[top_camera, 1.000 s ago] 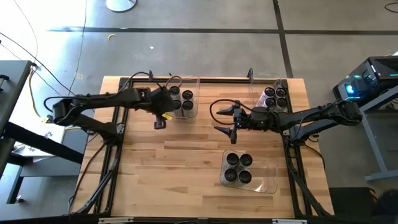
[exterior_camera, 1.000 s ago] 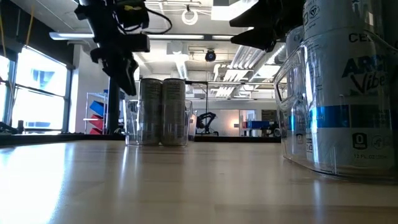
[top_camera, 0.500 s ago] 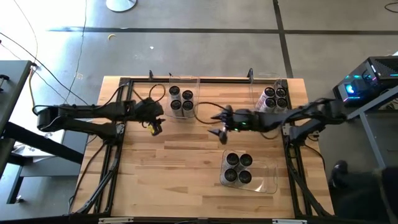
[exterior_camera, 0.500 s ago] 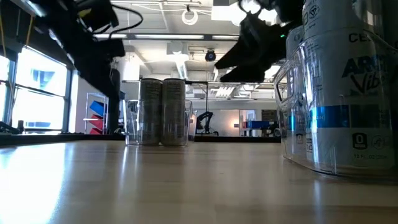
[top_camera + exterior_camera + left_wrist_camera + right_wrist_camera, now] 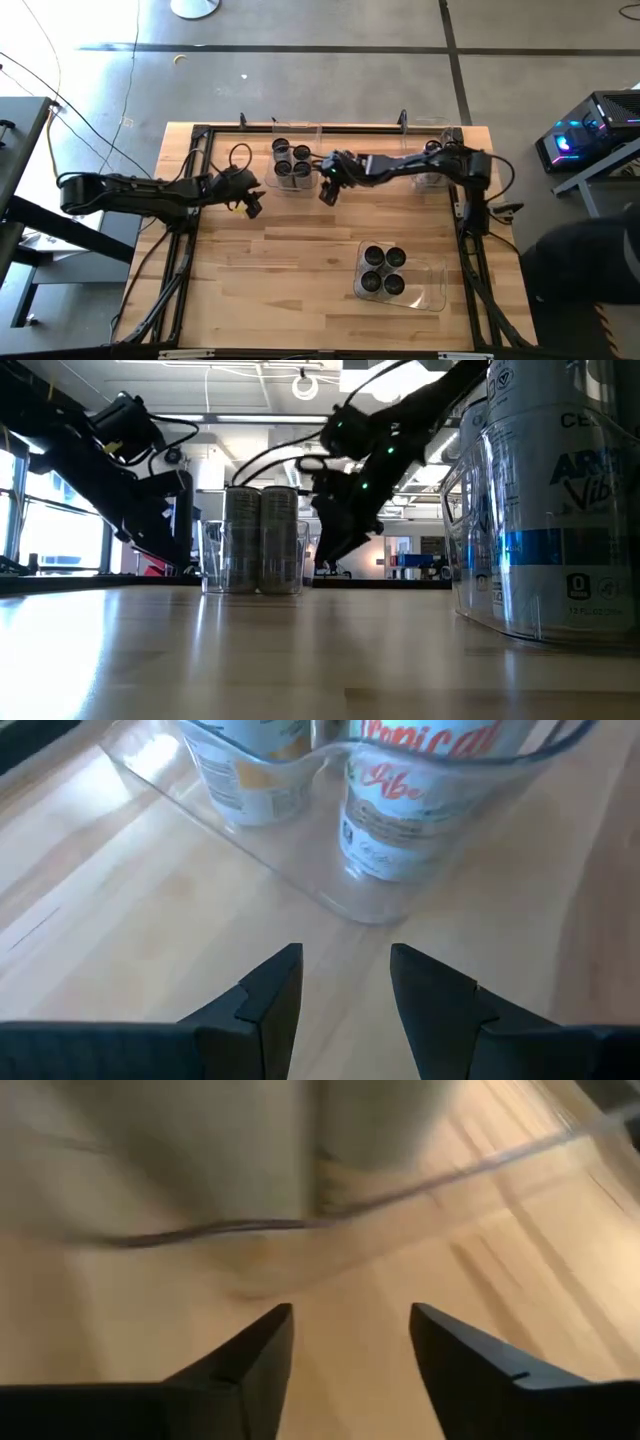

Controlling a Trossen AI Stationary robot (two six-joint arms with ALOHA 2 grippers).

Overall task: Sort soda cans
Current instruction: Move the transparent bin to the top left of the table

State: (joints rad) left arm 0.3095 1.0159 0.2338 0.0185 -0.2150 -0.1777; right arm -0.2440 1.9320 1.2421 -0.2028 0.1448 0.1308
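1. The bench (image 5: 300, 250) is pale butcher-block wood with a dark metal frame.
2. Slim soda cans (image 5: 291, 162) with dark round tops stand four together in a clear plastic bin (image 5: 312, 181) at the far edge; four more cans (image 5: 383, 271) stand in the left part of a near bin (image 5: 432, 290).
3. The left claw (image 5: 252, 204), dark fingers spread and empty, sits beside the far bin.
4. The right claw (image 5: 327, 192), also spread, holds nothing on that bin's other side.

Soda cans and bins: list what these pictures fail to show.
- Far right bin, high view: the right arm hides its cans.
- Far left bin, right wrist view: blur wipes out the can labels.
- Near bin, low view: picture edge cuts it off.
- Soda cans, high view: labels too small.
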